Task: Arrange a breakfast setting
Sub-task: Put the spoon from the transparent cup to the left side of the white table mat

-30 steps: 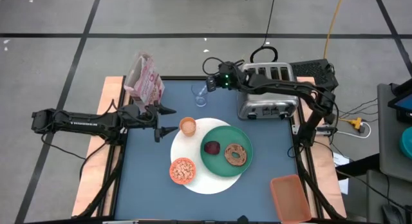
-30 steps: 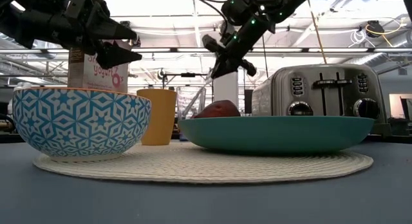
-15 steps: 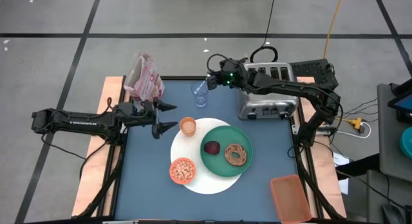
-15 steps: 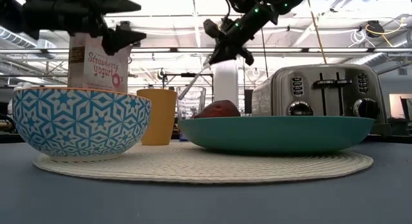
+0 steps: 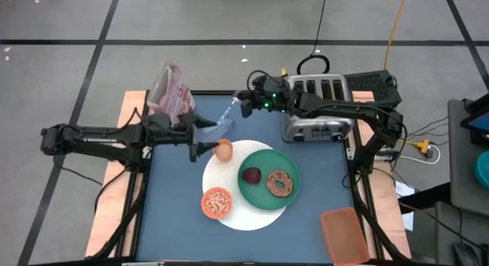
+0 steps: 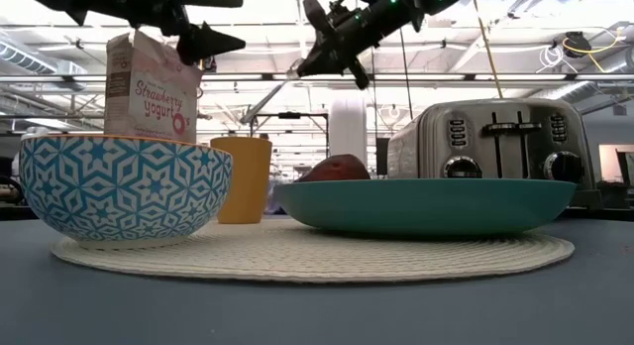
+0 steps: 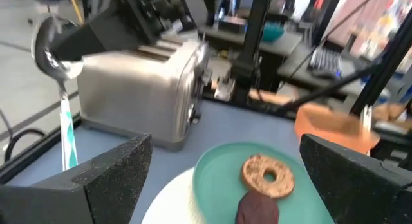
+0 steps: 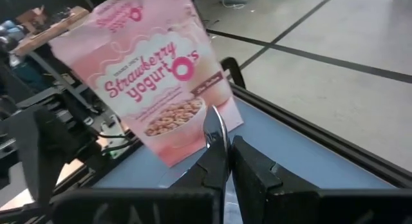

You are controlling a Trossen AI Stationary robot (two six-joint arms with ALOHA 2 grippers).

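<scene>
1. Centre of the high view, setting laid: white mat (image 5: pixel 246 217) carries green plate (image 5: pixel 261 196) with bagel (image 5: pixel 280 183) and dark red fruit (image 5: pixel 251 175); bowl (image 5: pixel 216 202) of cereal at the mat's lower left edge; orange cup (image 5: pixel 222 150) at its upper left edge.
2. Upper centre: right gripper (image 5: pixel 248 105) clamped tight on the spoon (image 7: pixel 55 53), raised clear of the table, between cereal box (image 5: pixel 172 94) and toaster (image 5: pixel 317 105); handle slants toward the cup.
3. Left of the cup: left gripper (image 5: pixel 205 136), fingers spread wide, holding nothing.
4. Done, by judgement: mat, plate, food, bowl and cup placed; left: spoon to be laid down; glass not clearly made out.
5. View differences: low view alone shows the bowl's blue star-patterned outside and hides the bagel behind the plate rim; left wrist view alone shows the spoon's round end at the fingers; right wrist and low views read the box's strawberry yogurt label; high view alone shows an orange container (image 5: pixel 344 235) at lower right.
</scene>
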